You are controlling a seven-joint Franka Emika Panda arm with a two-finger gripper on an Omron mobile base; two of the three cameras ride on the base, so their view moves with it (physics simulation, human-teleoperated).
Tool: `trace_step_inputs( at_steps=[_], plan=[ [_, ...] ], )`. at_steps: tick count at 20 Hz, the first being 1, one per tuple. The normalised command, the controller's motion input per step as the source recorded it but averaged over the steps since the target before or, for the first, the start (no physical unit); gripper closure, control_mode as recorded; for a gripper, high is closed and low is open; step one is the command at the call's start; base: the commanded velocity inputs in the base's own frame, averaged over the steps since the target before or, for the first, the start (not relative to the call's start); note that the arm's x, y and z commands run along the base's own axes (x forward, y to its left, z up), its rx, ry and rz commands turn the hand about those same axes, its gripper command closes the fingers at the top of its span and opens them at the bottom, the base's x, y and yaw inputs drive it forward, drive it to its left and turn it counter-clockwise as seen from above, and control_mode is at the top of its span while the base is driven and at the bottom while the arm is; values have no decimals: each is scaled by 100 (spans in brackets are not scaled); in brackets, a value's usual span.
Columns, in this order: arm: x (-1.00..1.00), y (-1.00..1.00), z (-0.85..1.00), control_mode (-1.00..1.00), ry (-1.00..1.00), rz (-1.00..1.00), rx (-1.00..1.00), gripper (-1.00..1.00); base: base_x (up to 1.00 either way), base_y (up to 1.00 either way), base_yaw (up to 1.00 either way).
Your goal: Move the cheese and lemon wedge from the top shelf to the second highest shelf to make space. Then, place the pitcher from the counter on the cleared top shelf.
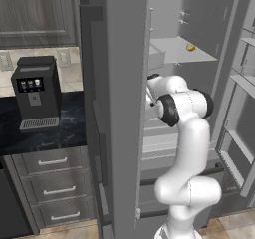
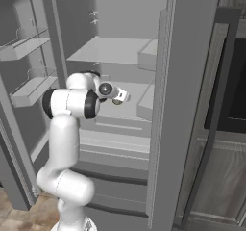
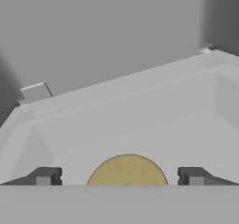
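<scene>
Cheese (image 3: 127,170), at six o'clock between the spread, released gripper (image 3: 119,176) fingertips: likely light, firm, smooth-sided; best pinched across its round flanks. Lemon wedge (image 1: 191,47) remains on the top shelf (image 1: 179,51).

Round tan cheese (image 3: 127,170) flat on second highest shelf (image 3: 140,125); lemon wedge (image 1: 191,47) on top shelf (image 1: 174,51).

I see an open grey fridge (image 1: 124,108), a black coffee machine (image 1: 36,93) above grey drawers (image 1: 52,185), and tan floor tiles (image 1: 226,228).
</scene>
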Motion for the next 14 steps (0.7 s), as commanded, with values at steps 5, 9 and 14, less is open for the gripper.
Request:
trace_step_inputs(
  at_steps=[5, 9, 14],
  plan=[
    [-18, -20, 32, -100, 0, -3, 0, -100, 0, 0, 0],
    [-27, -5, 52, -100, 0, 0, 0, -100, 0, 0, 0],
    [-50, 0, 31, -100, 0, 0, -2, -100, 0, 0, 0]
  ],
)
